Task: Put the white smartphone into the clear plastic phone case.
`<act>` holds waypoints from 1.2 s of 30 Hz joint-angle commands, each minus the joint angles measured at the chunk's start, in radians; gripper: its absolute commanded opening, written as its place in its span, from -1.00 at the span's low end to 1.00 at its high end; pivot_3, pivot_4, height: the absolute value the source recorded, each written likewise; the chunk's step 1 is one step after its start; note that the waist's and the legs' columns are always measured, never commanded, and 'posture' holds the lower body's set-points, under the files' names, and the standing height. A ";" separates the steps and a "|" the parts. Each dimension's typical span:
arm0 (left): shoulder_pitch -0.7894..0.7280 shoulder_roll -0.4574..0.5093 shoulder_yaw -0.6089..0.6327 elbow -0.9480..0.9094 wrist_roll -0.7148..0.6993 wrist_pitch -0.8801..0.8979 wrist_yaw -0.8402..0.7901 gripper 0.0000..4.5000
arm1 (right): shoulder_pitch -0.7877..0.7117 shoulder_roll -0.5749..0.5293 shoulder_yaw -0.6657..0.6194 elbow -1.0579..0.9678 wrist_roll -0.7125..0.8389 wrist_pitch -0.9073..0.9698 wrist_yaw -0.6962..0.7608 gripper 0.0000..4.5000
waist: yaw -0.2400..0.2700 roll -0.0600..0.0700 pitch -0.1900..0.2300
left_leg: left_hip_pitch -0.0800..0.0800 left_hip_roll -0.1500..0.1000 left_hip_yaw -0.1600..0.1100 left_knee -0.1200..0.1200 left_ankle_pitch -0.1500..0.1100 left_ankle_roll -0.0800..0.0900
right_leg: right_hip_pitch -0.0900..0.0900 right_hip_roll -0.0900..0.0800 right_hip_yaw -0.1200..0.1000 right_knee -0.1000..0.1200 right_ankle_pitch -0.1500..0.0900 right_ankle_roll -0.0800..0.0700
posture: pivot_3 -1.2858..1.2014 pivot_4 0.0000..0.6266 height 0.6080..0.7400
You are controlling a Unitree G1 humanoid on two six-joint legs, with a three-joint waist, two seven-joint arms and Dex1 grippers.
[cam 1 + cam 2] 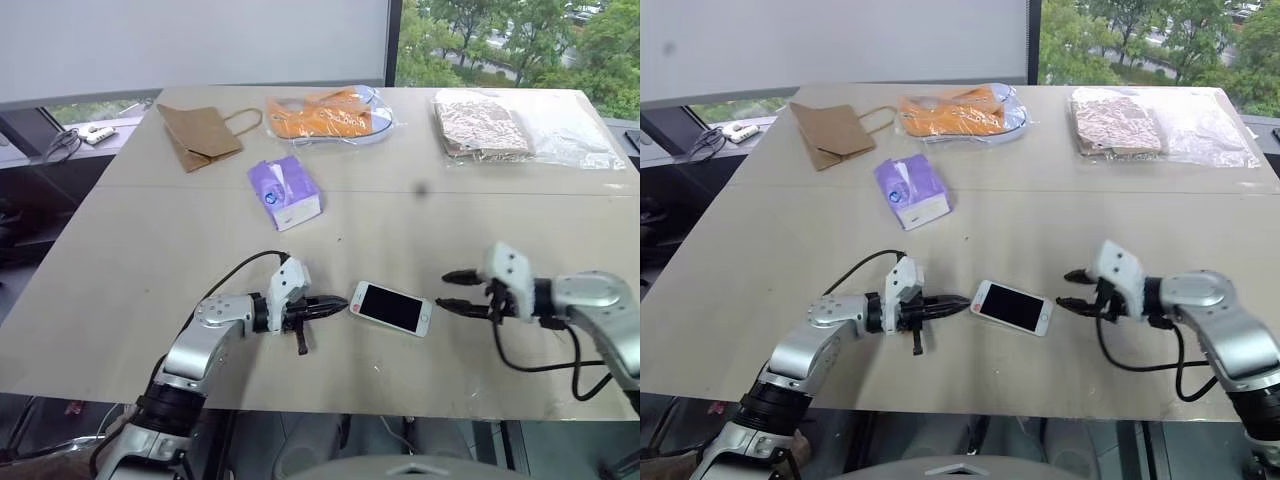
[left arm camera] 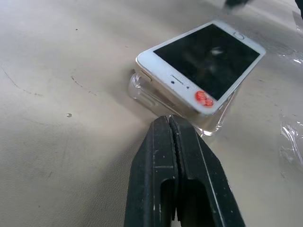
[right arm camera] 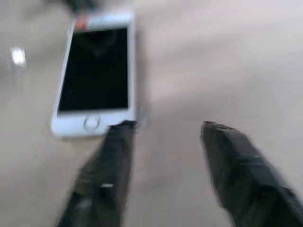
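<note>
The white smartphone (image 1: pixel 390 308) lies screen up near the table's front edge, with a small red mark at its left end. In the left wrist view the phone (image 2: pixel 203 61) rests on top of the clear plastic phone case (image 2: pixel 142 93), whose rim shows under its near end. My left gripper (image 1: pixel 340 303) is shut with nothing in it, and its tip (image 2: pixel 170 122) almost touches the case's left end. My right gripper (image 1: pixel 448 290) hovers open and empty just right of the phone's home-button end (image 3: pixel 90 124), a small gap away.
A purple tissue pack (image 1: pixel 285 192) lies mid-table behind the phone. Along the far edge are a brown paper bag (image 1: pixel 200 135), an orange item in a clear bag (image 1: pixel 325 115) and a patterned item in clear bags (image 1: pixel 485 125). The table's front edge (image 1: pixel 330 410) is close.
</note>
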State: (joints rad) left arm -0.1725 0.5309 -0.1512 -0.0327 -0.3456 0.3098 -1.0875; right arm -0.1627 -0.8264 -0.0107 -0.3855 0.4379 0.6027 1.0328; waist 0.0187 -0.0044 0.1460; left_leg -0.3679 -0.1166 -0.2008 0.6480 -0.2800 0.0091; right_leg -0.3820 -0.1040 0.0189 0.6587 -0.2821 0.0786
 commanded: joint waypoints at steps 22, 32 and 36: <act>-0.008 0.047 0.040 -0.121 -0.051 0.100 0.006 -1.00 | -0.184 0.129 0.388 0.039 -0.175 -0.043 -0.017 0.98 | -0.009 -0.002 0.001 | -0.014 0.000 0.000 0.004 0.000 0.000 | -0.015 0.000 0.000 0.003 0.000 0.000 | 0.03 -0.52 1.00; 0.027 0.058 0.046 -0.108 -0.048 0.072 0.003 -1.00 | -0.153 0.062 0.354 -0.025 -0.198 -0.063 -0.009 0.34 | -0.008 -0.002 0.001 | -0.014 0.000 0.001 0.004 0.000 0.000 | -0.015 0.000 0.000 0.003 0.000 0.000 | 0.03 -0.52 1.00; 0.029 0.058 0.037 -0.090 -0.041 0.053 -0.001 -1.00 | -0.157 0.020 0.339 -0.060 -0.202 -0.048 -0.006 0.34 | -0.008 -0.002 0.001 | -0.014 0.000 0.001 0.004 0.000 0.000 | -0.015 0.000 0.000 0.003 0.000 0.000 | 0.03 -0.52 1.00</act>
State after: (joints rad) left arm -0.1460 0.5832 -0.1257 -0.1164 -0.3825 0.3839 -1.0816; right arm -0.3140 -0.7909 0.3695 -0.3970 0.2363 0.5504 1.0171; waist 0.0112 -0.0061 0.1475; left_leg -0.3819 -0.1165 -0.2002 0.6517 -0.2798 0.0088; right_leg -0.3967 -0.1044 0.0191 0.6618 -0.2819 0.0784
